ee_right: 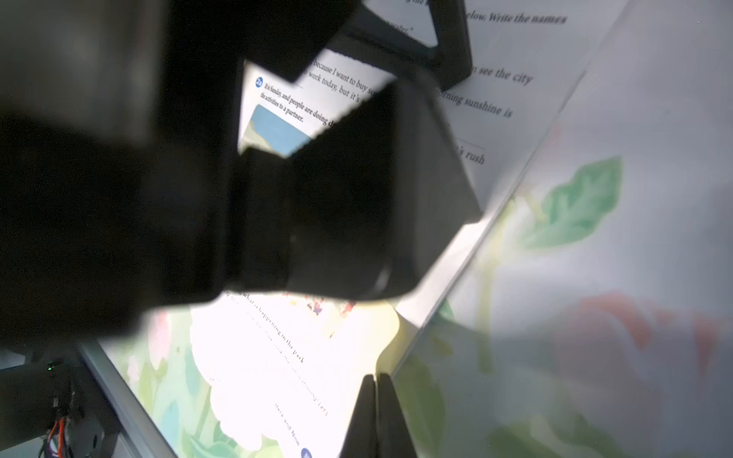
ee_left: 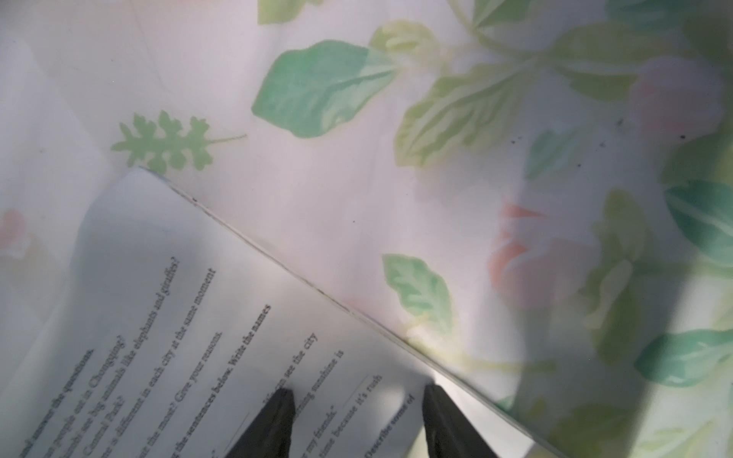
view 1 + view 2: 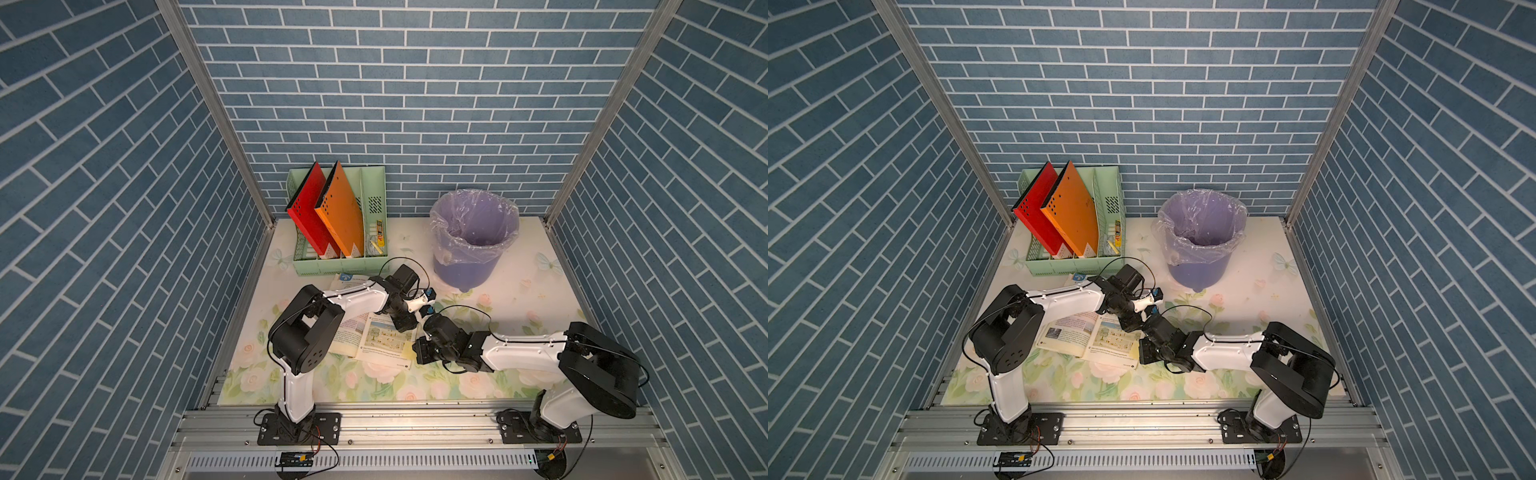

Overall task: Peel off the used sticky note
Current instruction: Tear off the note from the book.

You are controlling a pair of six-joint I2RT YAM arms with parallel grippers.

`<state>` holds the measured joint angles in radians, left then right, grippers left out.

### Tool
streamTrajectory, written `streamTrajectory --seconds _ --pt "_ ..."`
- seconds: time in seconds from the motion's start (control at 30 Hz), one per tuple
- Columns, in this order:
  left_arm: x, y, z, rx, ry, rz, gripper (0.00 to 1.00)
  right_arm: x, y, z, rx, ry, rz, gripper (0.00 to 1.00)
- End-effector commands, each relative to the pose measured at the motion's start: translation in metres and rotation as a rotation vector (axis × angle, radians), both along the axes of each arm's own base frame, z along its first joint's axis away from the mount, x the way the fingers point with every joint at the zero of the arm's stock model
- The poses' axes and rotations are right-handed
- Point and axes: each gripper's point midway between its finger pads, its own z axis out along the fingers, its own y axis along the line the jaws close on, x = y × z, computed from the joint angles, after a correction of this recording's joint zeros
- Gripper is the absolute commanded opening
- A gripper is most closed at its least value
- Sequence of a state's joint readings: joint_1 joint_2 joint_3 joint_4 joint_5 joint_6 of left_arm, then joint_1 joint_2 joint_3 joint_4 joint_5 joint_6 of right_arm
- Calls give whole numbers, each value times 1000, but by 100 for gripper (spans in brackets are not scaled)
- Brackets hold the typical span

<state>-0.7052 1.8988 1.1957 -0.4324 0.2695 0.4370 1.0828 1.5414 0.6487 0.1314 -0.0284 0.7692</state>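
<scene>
At page [image 3: 384,343] edge, sticky note [image 3: 410,353], rightward overhang

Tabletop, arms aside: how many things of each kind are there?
Stiff file folders: 2, the red folder and the orange folder
Pale green plastic file rack: 1
Purple plastic bin with clear liner: 1
Open printed textbook: 1
Pale yellow sticky note: 1
Total: 6, not counting the small stationery in the rack

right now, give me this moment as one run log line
left gripper: open, tips on book page | right gripper: shut at sticky note edge, grip unclear | peel: not yet done
</scene>
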Motion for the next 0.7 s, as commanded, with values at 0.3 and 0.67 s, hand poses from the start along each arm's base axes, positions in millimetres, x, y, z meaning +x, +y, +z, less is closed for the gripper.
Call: streamTrajectory --seconds 0.3,0.67 --pt "-14 17 -32 97 62 4 57 -21 10 12 -11 -108 126 0" --pt "-13 19 -32 105 56 4 57 -32 15 16 -2 -126 175 0"
